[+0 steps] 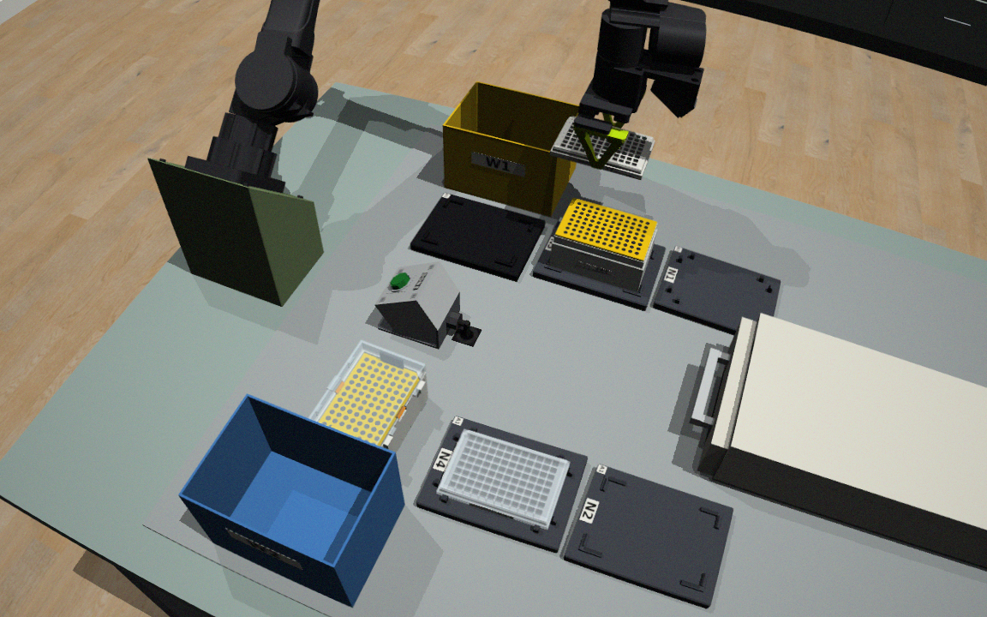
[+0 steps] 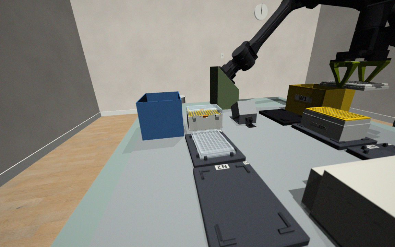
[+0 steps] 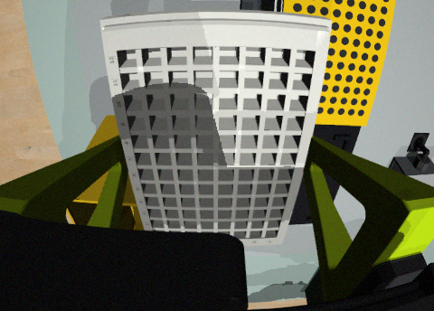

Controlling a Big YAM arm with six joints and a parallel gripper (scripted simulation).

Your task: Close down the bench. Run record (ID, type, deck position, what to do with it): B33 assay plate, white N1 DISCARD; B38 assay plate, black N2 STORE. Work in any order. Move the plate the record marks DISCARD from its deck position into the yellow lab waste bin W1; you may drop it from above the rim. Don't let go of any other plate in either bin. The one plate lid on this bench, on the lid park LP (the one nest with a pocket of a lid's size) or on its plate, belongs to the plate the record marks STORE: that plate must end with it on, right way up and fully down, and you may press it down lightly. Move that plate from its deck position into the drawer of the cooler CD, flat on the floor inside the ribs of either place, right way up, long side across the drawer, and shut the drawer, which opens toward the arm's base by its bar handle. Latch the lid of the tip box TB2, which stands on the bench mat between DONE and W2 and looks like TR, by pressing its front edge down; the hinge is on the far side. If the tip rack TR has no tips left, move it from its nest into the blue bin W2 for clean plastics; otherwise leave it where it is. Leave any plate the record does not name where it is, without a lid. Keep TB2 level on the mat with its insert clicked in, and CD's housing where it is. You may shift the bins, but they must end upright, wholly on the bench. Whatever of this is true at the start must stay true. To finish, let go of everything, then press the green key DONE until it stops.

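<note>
My gripper (image 1: 599, 144) (image 2: 356, 80) (image 3: 215, 145) is shut on the white assay plate (image 1: 630, 155) (image 2: 372, 86) (image 3: 217, 112), gripping it across its short width. It holds the plate level, above rim height, at the right rim of the yellow bin W1 (image 1: 481, 164) (image 2: 318, 101). Nest N1 (image 1: 715, 291) (image 2: 376, 150) is bare. Nest N2 (image 1: 647, 529) (image 2: 238, 196) is bare too. The tip rack TR (image 1: 606, 230) (image 2: 335, 118) (image 3: 344, 40) stands in its nest just in front of W1. Tip box TB2 (image 1: 370, 395) (image 2: 204, 118) stands beside the blue bin W2 (image 1: 374, 514) (image 2: 160, 118).
A clear plate (image 1: 500, 476) (image 2: 211, 142) sits on N4. The black lid park (image 1: 476, 234) (image 2: 280, 115) lies left of TR. The green key DONE (image 1: 399, 280) tops a grey box. The cooler CD (image 1: 881, 429) (image 2: 370, 190) fills the right side, its bar handle (image 1: 708, 383) facing the middle.
</note>
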